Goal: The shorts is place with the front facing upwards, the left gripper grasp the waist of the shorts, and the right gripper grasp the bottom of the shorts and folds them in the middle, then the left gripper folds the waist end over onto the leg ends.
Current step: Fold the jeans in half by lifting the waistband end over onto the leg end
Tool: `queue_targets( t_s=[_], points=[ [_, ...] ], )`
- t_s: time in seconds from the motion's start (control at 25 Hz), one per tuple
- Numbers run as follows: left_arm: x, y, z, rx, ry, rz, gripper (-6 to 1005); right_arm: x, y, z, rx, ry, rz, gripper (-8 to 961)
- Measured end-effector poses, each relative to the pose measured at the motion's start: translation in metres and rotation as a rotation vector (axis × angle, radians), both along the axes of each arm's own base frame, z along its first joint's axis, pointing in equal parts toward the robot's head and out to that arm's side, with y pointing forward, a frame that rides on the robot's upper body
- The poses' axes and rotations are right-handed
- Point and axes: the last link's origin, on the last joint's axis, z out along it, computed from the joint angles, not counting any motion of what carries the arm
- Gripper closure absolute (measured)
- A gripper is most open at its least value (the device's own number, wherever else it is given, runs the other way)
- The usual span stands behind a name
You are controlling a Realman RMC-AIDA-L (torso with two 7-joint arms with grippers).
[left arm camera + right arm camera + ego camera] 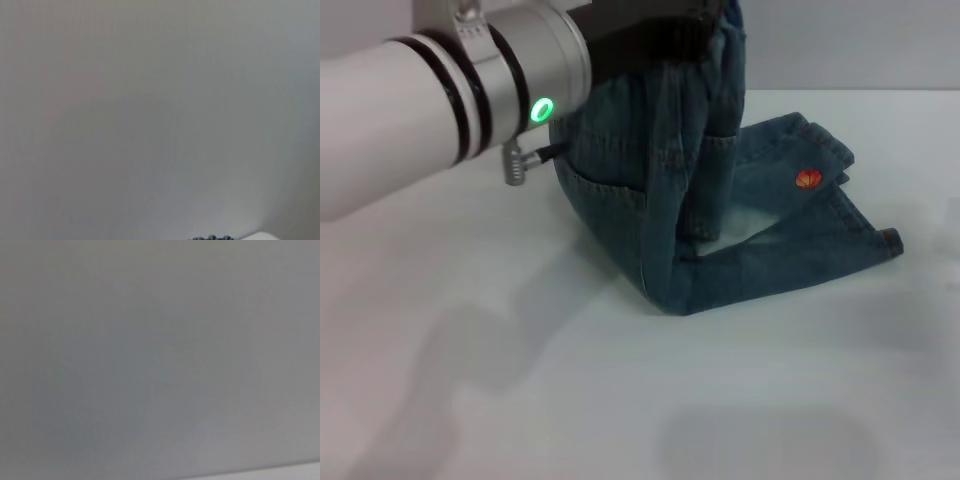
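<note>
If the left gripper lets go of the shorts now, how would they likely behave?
The shorts look floppy: the lifted waist end hangs in soft folds under the left gripper, so it would probably collapse. The denim likely grips the white table, dragging rather than sliding.

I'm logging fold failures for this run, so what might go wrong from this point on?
The left gripper holds the waist of the shorts lifted above the white table, with denim hanging steeply; a loose hold might drop it short of the leg ends. The shorts already lie folded lengthwise, and dragging may skew those layers. The right gripper is out of sight, so nothing pins the hems.
</note>
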Motion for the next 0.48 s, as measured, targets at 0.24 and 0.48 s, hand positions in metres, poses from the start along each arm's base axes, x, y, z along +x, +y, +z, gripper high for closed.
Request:
queue_targets(
  t_s=[0.24,0.48],
  points=[
    [-0.002,0.005,-0.012,-0.011,-0.026,0.005,814,0.008,-0.013,0.001,0.003,0.000,-0.026,954],
    [-0.001,0.004,-0.075,-0.028,-0.067,-0.075,797,0.005,-0.014,0.001,0.000,-0.006,-0.015,954]
  ],
)
